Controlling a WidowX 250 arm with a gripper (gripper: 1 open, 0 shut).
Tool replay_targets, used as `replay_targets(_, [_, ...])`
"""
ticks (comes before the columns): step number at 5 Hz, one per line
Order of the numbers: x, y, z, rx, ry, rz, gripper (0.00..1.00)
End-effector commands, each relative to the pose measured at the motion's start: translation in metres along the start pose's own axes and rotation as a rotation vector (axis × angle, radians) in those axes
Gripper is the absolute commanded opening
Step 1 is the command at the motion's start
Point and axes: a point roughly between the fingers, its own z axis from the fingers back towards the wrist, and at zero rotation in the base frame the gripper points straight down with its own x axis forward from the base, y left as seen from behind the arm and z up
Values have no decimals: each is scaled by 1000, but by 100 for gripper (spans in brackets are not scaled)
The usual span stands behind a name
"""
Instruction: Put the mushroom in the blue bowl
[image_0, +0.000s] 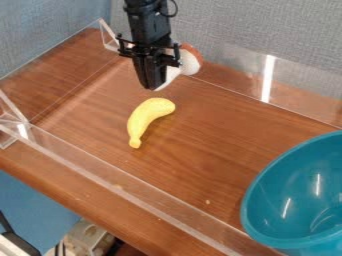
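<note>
My gripper (156, 78) hangs pointing down above the wooden table, near the back wall. It is shut on the mushroom (189, 62), whose white stem and reddish-brown cap stick out to the right of the black fingers, lifted off the table. The blue bowl (297, 198) stands at the lower right corner, far from the gripper, and nothing shows inside it.
A yellow banana (147, 120) lies on the table (214, 130) just below the gripper. Low clear acrylic walls (94, 170) fence the table's edges, with a taller clear panel (270, 78) at the back.
</note>
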Motion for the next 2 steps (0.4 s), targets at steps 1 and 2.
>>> replay_targets(1, [5, 13, 36, 28, -85, -61, 0])
replay_targets(2, [13, 25, 48, 29, -99, -112, 0])
